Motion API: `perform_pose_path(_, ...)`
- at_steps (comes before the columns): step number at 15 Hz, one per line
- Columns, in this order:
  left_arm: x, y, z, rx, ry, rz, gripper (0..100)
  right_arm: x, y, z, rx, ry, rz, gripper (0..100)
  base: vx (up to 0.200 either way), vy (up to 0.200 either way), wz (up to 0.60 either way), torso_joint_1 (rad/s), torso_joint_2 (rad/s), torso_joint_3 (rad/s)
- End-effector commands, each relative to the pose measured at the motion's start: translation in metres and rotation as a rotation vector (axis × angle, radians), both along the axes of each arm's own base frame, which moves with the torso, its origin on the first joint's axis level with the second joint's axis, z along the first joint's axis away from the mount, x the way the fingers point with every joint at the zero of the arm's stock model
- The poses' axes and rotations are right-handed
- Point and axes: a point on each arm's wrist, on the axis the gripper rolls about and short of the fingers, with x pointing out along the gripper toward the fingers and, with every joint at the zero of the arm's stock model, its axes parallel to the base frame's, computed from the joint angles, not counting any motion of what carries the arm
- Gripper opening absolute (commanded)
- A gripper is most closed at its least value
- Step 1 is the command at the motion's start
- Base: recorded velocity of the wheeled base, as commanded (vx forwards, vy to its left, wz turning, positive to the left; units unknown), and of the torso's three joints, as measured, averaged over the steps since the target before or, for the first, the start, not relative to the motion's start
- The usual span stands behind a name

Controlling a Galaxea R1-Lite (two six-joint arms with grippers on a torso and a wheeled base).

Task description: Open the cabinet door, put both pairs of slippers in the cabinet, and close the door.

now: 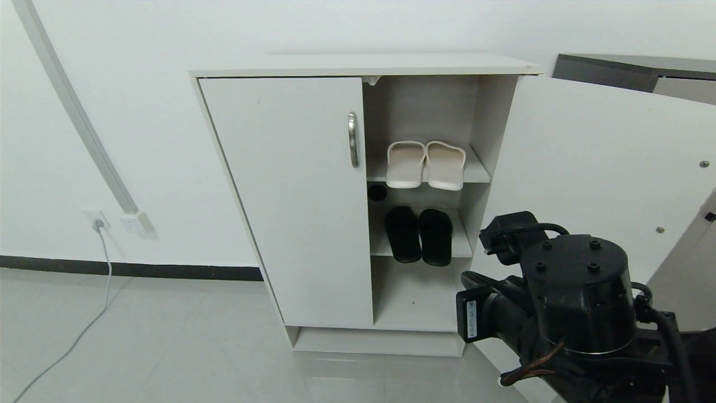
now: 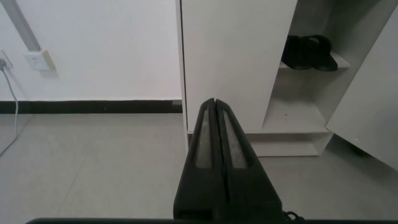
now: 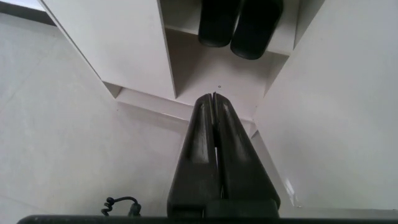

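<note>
We found the cabinet standing against the wall, its left door shut and its right door swung wide open toward the robot's right. A metal handle sat upright on the inner edge of the left door. Inside the open half, the white slippers lay side by side on the upper shelf, heels toward the opening. The black slippers lay side by side on the middle shelf directly below them. The bottom compartment held nothing that we could make out. The left gripper had its fingers pressed together with nothing between them, and it was above the grey floor in front of the shut door. The right gripper was likewise pressed together and empty, low before the open compartment, pointing toward the cabinet's base beneath the black slippers. A wall socket with a cable was well to the left.
</note>
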Motion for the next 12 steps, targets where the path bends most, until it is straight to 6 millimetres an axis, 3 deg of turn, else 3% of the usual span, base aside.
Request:
perform_pose_path(1, 0.0000, 0.0000, 0.0000, 0.000, 0.000, -0.001, 0, 0.0002, 0.0006, -0.0016, -0.005, 0.003, 0.000, 0, 0.000, 0.000, 0.00, 0.000, 0.00, 0.000)
perform_pose_path(7, 0.0000, 0.0000, 0.0000, 0.000, 0.000, -0.001, 0, 0.0003, 0.0014, -0.0041, -0.014, 0.008, 0.002, 0, 0.000, 0.000, 0.00, 0.000, -0.02, -0.026)
perform_pose_path(12, 0.0000, 0.0000, 0.0000, 0.000, 0.000, -0.001, 0, 0.0001, 0.0012, -0.0046, -0.016, 0.010, 0.002, 0, 0.000, 0.000, 0.00, 0.028, -0.31, -0.338)
